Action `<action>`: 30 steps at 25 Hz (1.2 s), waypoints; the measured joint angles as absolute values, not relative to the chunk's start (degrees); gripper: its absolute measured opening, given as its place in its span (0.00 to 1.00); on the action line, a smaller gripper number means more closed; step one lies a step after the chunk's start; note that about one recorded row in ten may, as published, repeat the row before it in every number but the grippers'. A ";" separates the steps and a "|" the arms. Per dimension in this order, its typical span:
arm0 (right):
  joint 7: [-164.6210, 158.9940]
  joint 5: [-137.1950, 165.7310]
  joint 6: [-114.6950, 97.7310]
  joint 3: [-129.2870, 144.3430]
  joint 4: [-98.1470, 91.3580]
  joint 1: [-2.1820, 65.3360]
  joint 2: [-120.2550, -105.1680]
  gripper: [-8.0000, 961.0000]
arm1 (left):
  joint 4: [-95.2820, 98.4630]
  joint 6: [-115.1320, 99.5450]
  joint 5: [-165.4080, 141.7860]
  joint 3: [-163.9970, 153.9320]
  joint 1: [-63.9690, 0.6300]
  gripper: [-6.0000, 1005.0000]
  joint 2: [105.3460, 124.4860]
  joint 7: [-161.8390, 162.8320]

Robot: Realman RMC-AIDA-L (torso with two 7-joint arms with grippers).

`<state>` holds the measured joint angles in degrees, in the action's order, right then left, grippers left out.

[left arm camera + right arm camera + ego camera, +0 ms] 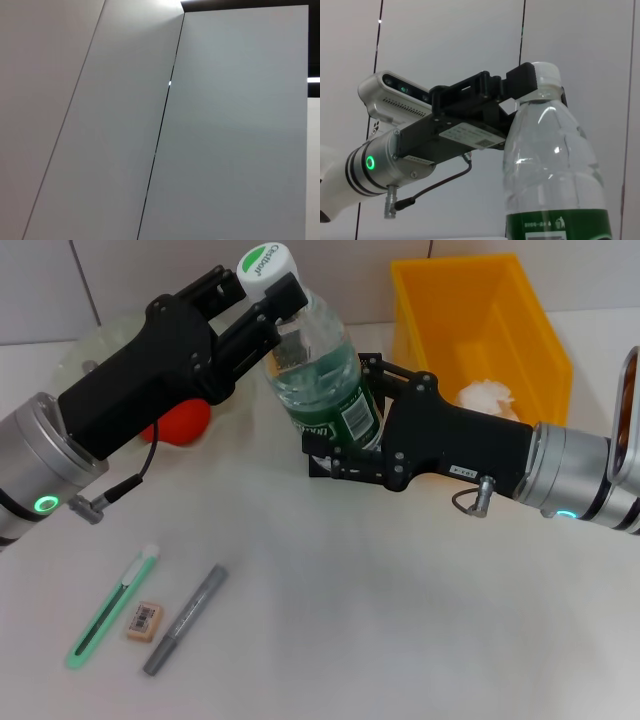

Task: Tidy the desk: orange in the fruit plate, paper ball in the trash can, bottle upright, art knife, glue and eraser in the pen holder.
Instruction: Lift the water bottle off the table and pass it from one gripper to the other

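A clear bottle (320,370) with a green label and white cap leans over the middle of the desk. My left gripper (283,302) is shut on its neck just under the cap, and the right wrist view also shows this left gripper (535,87) on the bottle (550,165). My right gripper (345,412) is shut around the labelled body. The orange (182,425) sits by the near rim of the clear fruit plate (95,350), partly behind my left arm. The paper ball (487,395) lies in the yellow trash can (520,300). The green art knife (108,608), eraser (145,621) and grey glue stick (186,618) lie at the front left. The pen holder is not clearly in view.
A black object (318,468) shows under my right gripper, mostly hidden by it. Something with a light rim (628,410) stands at the far right edge. The left wrist view shows only wall panels (150,125).
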<state>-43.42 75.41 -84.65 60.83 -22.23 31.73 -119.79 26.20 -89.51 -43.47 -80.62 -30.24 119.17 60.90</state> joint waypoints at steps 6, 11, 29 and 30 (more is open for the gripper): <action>-43.42 74.43 -84.26 61.01 -22.19 31.77 -119.79 0.80 | 26.38 -89.57 -43.33 -81.11 -30.22 0.45 119.17 60.90; -43.42 73.24 -83.99 61.09 -21.90 31.69 -119.84 0.80 | 26.33 -89.58 -43.28 -81.15 -30.15 0.45 119.18 60.90; -44.70 72.96 -79.99 64.03 -21.41 32.67 -119.89 0.80 | 26.50 -89.59 -42.84 -81.76 -30.09 0.45 119.18 60.91; -44.79 72.96 -79.96 64.05 -21.43 32.52 -119.89 0.80 | 26.50 -89.61 -42.84 -81.77 -30.08 0.45 119.18 60.91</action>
